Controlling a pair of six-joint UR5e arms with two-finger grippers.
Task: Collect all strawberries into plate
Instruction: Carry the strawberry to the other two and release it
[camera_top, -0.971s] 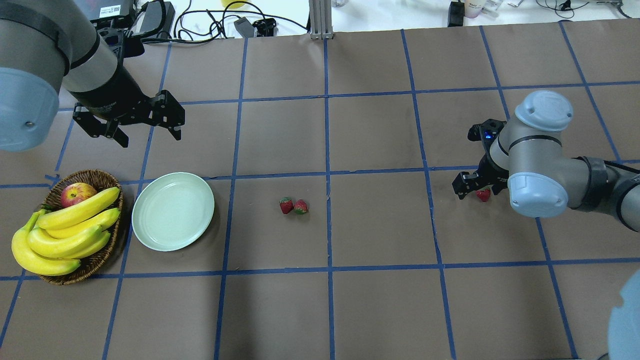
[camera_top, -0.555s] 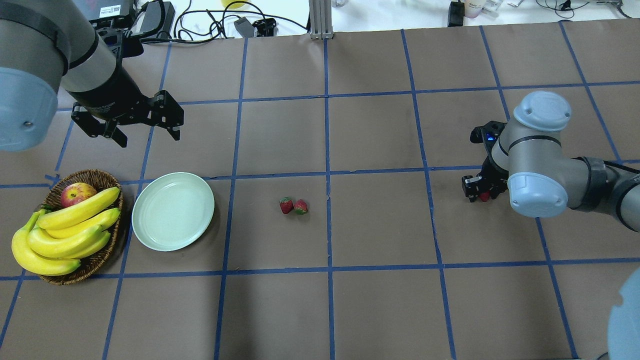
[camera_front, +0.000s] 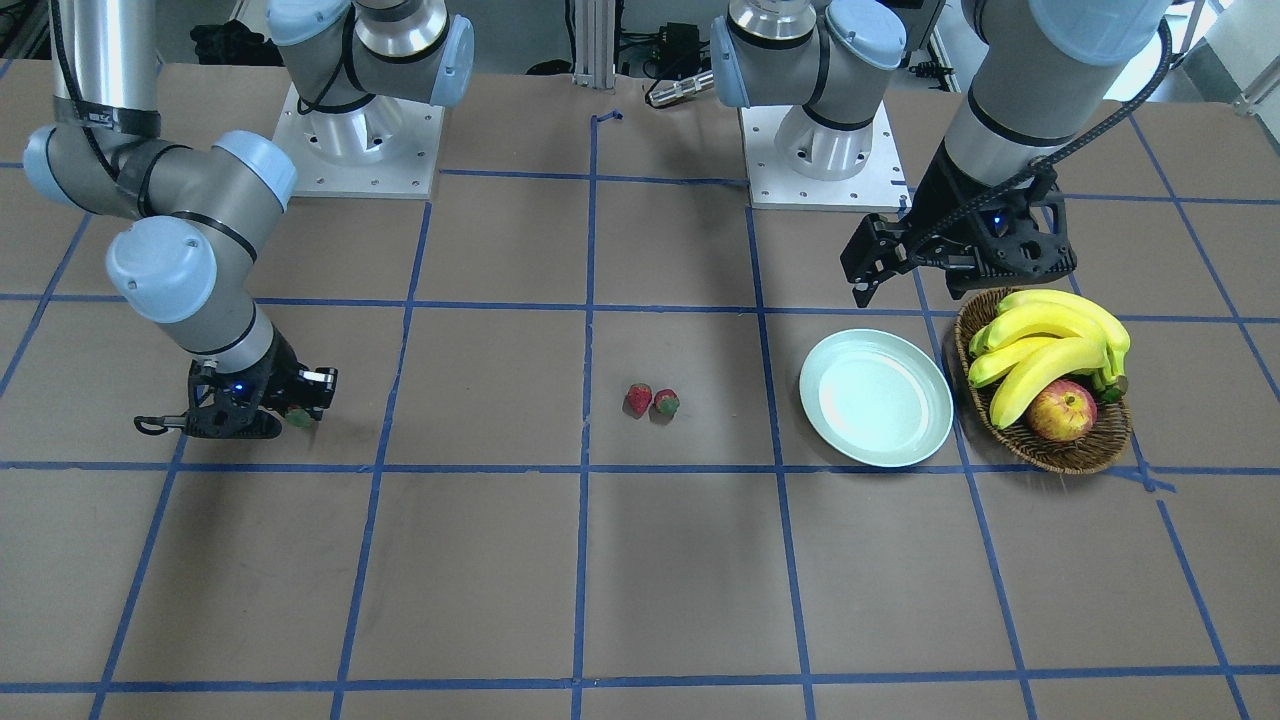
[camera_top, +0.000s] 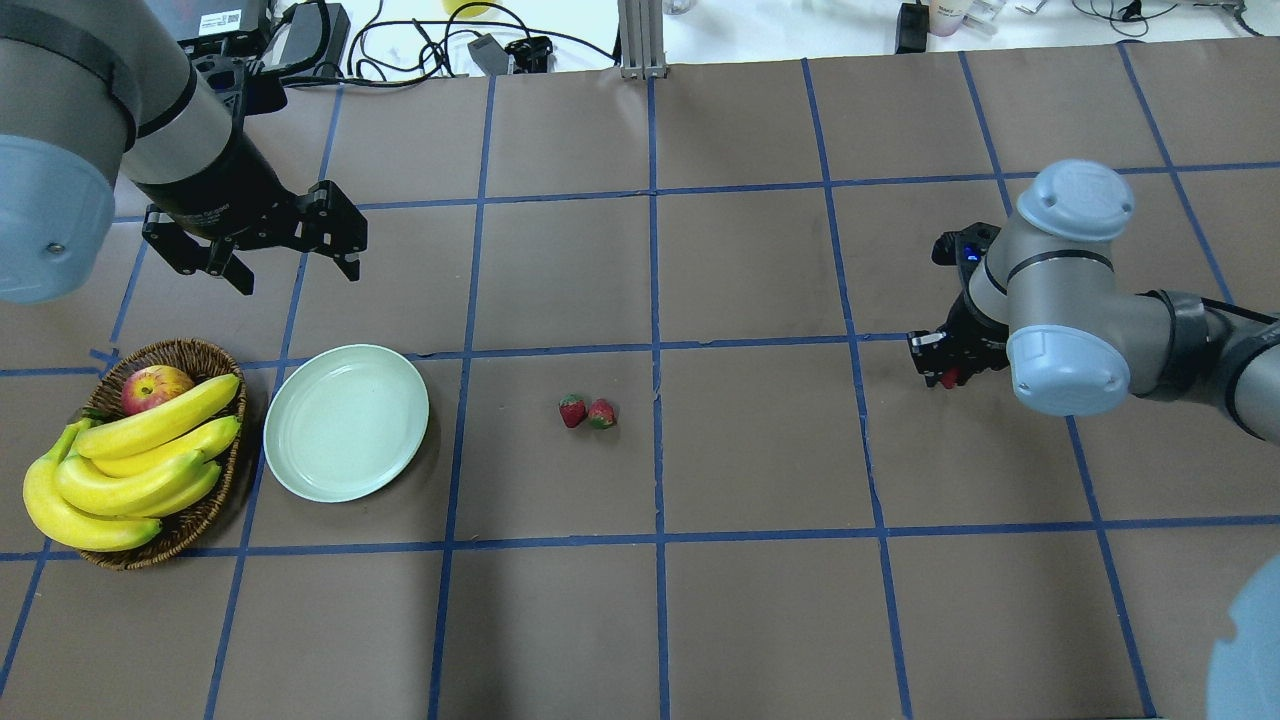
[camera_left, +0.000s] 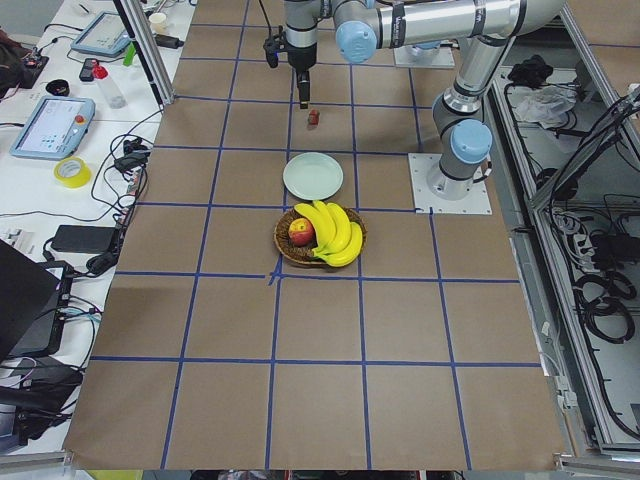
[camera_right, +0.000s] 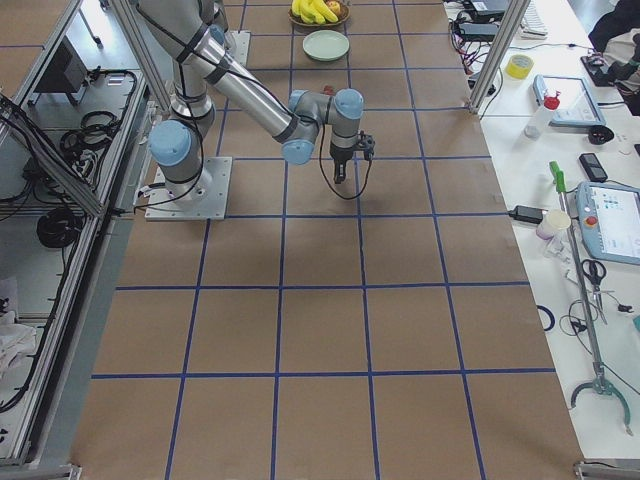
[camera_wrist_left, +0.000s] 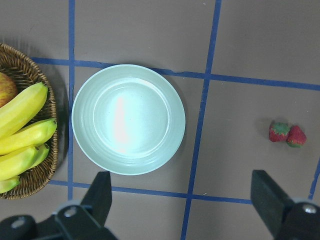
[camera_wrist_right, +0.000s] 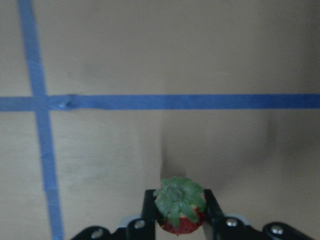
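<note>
The right gripper (camera_top: 942, 370) was closed on the strawberry (camera_wrist_right: 179, 212), which had lain between its spread jaws, and was still down near the table (camera_top: 760, 450) with the berry clamped there.

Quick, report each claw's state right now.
Left claw: open, holding nothing.
Right claw: closed on a strawberry.

My table (camera_top: 760, 280): brown paper, blue tape grid (camera_top: 653, 270) | beyond far edge: white bench (camera_top: 780, 25), black cables (camera_top: 400, 40), tablet (camera_left: 50, 125), yellow tape roll (camera_left: 73, 171) | far edge, middle: aluminium post (camera_top: 640, 35) | behind me: coiled cables (camera_left: 597, 290) on grey floor | light: even, soft shadows
</note>
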